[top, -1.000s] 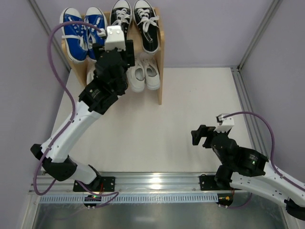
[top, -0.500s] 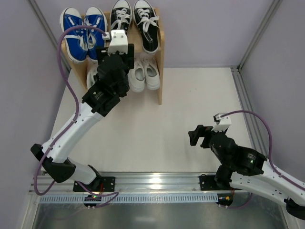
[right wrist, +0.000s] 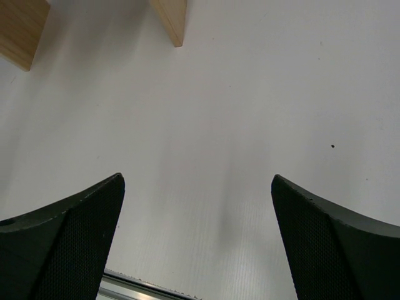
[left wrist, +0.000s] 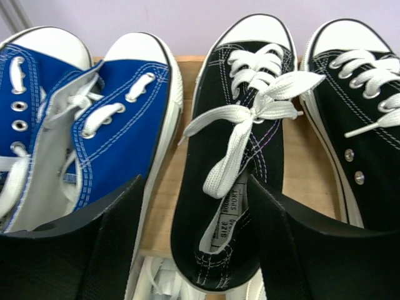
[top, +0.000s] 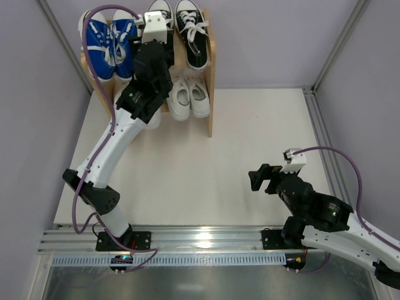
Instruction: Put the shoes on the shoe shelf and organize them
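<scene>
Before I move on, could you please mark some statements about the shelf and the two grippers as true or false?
1. The blue pair sits on the top tier of the shoe shelf, left of the black pair. True.
2. The right gripper holds a white shoe. False: it is open and empty over the bare table.
3. The left gripper is open above the top tier. True.
4. The black pair lies on the table beside the shelf. False: both black shoes are on the top tier.
5. White sneakers sit on the lower tier. True.
</scene>
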Controlling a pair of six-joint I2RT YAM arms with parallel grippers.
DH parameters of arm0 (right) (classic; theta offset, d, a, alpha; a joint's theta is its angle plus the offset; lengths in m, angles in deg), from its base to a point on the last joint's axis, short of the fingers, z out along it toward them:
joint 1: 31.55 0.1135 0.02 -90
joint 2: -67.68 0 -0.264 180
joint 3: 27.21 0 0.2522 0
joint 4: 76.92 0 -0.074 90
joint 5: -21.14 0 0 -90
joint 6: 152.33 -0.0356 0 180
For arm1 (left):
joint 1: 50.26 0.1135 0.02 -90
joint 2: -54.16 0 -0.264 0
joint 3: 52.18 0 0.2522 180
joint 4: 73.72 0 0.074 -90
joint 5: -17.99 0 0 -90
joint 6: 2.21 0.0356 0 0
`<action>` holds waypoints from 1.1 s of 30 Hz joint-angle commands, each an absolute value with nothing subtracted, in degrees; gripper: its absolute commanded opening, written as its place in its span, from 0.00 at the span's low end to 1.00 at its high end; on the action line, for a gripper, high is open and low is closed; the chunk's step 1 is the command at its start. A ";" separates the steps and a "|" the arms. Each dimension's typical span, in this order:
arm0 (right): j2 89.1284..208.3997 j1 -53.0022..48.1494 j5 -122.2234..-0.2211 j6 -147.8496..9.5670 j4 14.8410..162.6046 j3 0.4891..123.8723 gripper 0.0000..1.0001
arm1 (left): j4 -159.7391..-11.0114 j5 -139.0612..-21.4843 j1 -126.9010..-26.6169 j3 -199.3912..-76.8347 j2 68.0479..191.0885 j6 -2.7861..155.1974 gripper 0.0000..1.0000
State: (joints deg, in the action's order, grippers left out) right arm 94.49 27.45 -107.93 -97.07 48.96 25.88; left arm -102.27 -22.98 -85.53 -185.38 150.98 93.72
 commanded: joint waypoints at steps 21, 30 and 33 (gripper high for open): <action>92.03 27.25 -110.44 -95.46 49.77 26.27 1.00 | -108.84 -34.48 -85.68 -192.94 151.28 78.48 0.00; 91.33 27.33 -110.52 -95.73 49.42 25.75 1.00 | -109.63 -36.50 -85.68 -193.74 151.90 73.38 0.00; 90.98 27.42 -110.44 -95.72 49.24 25.66 1.00 | -109.54 -36.59 -85.68 -192.33 151.98 71.89 0.00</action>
State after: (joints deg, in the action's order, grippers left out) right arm 91.67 27.45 -109.44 -96.46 48.74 25.75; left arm -111.10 -34.43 -85.63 -192.03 152.03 75.34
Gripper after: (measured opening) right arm 0.996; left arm 0.042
